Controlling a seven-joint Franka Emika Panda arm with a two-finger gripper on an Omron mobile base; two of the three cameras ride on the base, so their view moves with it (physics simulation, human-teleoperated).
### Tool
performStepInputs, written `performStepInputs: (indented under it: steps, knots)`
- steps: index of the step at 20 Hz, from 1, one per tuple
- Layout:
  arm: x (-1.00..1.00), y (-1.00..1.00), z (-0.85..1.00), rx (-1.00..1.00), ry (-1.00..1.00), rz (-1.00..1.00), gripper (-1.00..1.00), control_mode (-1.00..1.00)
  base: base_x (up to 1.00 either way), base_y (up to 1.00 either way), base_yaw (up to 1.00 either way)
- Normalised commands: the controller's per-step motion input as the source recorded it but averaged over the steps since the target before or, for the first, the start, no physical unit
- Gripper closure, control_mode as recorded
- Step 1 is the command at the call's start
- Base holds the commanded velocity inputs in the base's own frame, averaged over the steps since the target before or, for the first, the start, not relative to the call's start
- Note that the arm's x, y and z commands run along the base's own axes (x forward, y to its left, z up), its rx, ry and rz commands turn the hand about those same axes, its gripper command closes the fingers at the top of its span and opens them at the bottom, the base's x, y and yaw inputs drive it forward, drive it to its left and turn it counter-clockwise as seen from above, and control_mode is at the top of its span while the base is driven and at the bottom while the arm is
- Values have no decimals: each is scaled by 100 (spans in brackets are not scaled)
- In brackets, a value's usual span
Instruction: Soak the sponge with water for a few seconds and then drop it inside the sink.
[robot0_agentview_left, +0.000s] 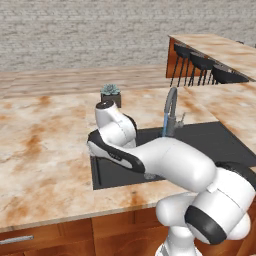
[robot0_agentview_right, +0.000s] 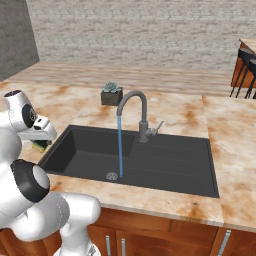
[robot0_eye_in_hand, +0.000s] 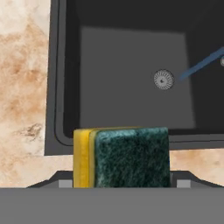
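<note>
sponge in the gripper, at the sink's left rim

gripper (robot0_eye_in_hand: 120, 186) is clamped on the sponge (robot0_eye_in_hand: 121, 157): in the hand view the block sits between the two finger mounts, green face toward the camera, yellow layer on its left. finger tips themselves are hidden behind it.

hand view looks down past the sponge at the countertop (robot0_eye_in_hand: 22, 74) and into the sink (robot0_eye_in_hand: 131, 57); the sponge is over the marble edge just outside the basin rim, not yet over the basin floor. drain (robot0_eye_in_hand: 163, 80) is well beyond it, with the water (robot0_eye_in_hand: 199, 64) running as a thin blue line toward the drain.

right base view: sponge (robot0_agentview_right: 40, 145) shows as a small yellow-green bit under the white hand, just beside the left end of the sink (robot0_agentview_right: 165, 160). water (robot0_agentview_right: 120, 145) falls straight from the faucet (robot0_agentview_right: 137, 112) spout to just right of the drain (robot0_agentview_right: 112, 176). sponge is well apart from the stream, to its left.

left base view: arm covers the left part of the sink (robot0_agentview_left: 215, 140); faucet (robot0_agentview_left: 171, 112) and blue water (robot0_agentview_left: 164, 124) visible behind it. plant pot (robot0_agentview_left: 110, 95) sits on the counter at the far side, behind the sink.
</note>
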Motion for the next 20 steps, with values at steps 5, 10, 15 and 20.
performStepInputs:
  steps: [5,10,15,20]
  knots:
    - [0,-60,11,0,-4,-7,100,-100,0,0,0]
    - [0,-56,10,-1,-3,-7,100,-100,0,0,0]
    - [0,-25,2,-1,-10,-4,100,-100,0,0,0]
    - [0,0,0,-13,-17,-1,100,-100,0,0,0]
